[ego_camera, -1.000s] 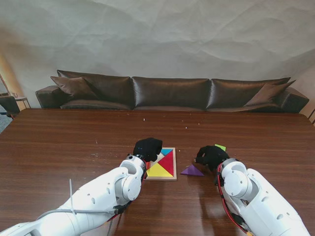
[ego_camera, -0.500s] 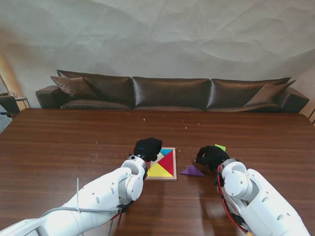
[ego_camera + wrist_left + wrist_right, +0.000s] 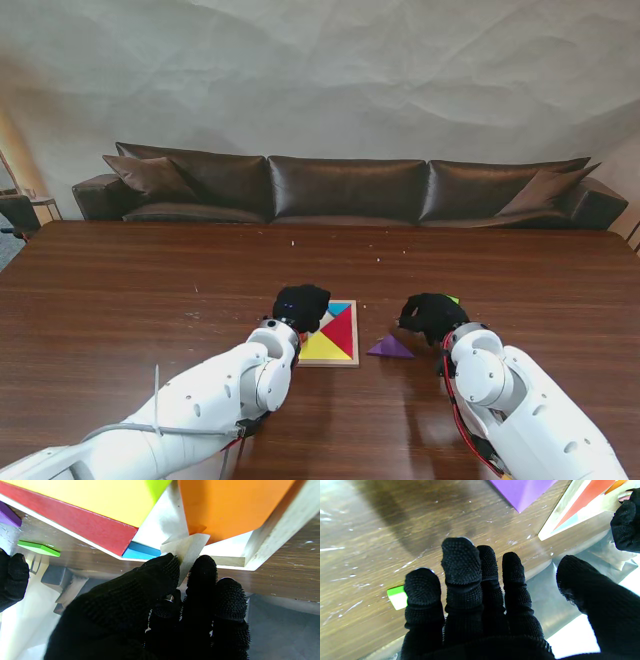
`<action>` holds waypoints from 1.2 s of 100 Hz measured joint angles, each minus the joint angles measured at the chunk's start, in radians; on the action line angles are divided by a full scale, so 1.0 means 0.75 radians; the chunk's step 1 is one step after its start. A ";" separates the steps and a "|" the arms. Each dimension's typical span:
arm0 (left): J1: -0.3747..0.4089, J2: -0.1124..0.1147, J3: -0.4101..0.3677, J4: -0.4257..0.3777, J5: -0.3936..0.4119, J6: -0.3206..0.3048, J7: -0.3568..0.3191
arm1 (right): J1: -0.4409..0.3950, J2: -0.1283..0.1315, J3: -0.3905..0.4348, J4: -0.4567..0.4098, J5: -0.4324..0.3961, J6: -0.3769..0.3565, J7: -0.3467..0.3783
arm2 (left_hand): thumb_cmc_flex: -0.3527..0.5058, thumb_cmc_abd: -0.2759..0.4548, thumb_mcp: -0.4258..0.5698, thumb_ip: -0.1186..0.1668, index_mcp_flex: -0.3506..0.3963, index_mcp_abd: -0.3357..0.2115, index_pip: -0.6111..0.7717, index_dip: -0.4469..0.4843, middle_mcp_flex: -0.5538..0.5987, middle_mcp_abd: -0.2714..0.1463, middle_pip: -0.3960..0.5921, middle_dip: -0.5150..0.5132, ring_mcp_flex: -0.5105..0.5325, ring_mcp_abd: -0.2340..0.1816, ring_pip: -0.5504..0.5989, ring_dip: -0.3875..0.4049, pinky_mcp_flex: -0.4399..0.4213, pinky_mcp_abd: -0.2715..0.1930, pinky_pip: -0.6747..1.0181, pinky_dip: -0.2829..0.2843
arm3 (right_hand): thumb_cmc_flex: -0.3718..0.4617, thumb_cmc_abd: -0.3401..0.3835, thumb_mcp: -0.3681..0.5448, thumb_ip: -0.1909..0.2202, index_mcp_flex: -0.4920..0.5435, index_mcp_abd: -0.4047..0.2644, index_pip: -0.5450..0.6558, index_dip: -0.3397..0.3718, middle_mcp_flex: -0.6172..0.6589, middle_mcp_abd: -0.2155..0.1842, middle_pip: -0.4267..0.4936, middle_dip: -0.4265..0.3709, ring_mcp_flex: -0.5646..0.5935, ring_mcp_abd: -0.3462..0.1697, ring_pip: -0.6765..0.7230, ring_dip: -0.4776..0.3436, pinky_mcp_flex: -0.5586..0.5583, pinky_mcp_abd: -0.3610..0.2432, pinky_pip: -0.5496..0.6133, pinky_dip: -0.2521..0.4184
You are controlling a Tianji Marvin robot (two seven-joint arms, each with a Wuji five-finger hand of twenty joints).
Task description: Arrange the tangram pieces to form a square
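A brown desk [image 3: 120,290] carries a wooden tray [image 3: 343,361] of coloured pieces. The left hand [image 3: 301,303] pinches a pale piece [image 3: 186,550] over the tray. The right hand [image 3: 431,315], fingers [image 3: 461,560] spread, holds nothing; beside them lie a purple triangle [image 3: 389,347] and green piece [image 3: 397,597].

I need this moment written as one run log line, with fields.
left hand: pinching white piece over tray | right hand: open, near green piece | purple triangle: outside tray
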 measured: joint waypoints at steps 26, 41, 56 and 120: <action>0.001 0.018 0.003 -0.043 0.006 0.009 -0.069 | -0.003 0.000 0.001 -0.007 -0.002 0.000 0.002 | -0.002 0.000 0.000 0.000 0.000 -0.029 -0.011 -0.015 -0.014 -0.015 -0.057 0.012 -0.163 0.032 -0.017 0.004 -0.152 -0.004 -0.002 0.126 | 0.000 0.000 0.000 0.000 0.000 0.000 0.000 0.000 0.000 0.000 0.000 0.000 0.000 0.000 0.000 0.000 0.000 0.000 0.000 0.000; 0.001 0.033 0.002 -0.076 0.005 0.008 -0.124 | -0.002 0.000 0.000 -0.006 -0.001 0.000 0.003 | -0.045 -0.004 -0.035 -0.001 -0.004 -0.059 -0.042 -0.043 0.022 -0.024 -0.244 0.011 -0.312 0.047 0.052 -0.040 -0.264 -0.024 -0.030 0.186 | 0.000 0.000 0.000 0.000 0.000 0.000 0.000 0.000 0.000 0.000 0.000 0.000 0.000 0.000 0.000 0.000 0.000 0.000 0.000 0.000; 0.002 0.050 0.001 -0.105 0.007 0.007 -0.162 | -0.001 0.000 -0.001 -0.004 -0.001 0.000 0.003 | -0.072 -0.001 -0.035 -0.001 -0.039 -0.065 -0.071 -0.068 0.003 -0.024 -0.441 -0.062 -0.392 0.050 0.117 -0.166 -0.324 -0.029 -0.032 0.219 | 0.000 0.000 0.000 0.000 0.000 0.000 0.000 0.000 0.000 0.000 0.000 0.000 0.000 0.000 0.000 0.000 0.000 0.000 0.000 0.000; 0.034 0.131 -0.110 -0.239 0.016 -0.096 -0.310 | 0.009 0.000 -0.012 0.011 0.004 -0.001 0.015 | -0.238 0.214 -0.215 0.000 -0.077 -0.044 -0.256 -0.117 0.000 -0.005 -0.819 -0.340 -0.446 0.063 0.081 -0.257 -0.383 -0.048 -0.047 0.272 | 0.000 0.000 0.000 0.000 0.000 0.000 0.000 0.000 0.000 0.000 0.000 0.000 0.000 0.000 0.000 0.000 0.000 0.000 0.000 0.000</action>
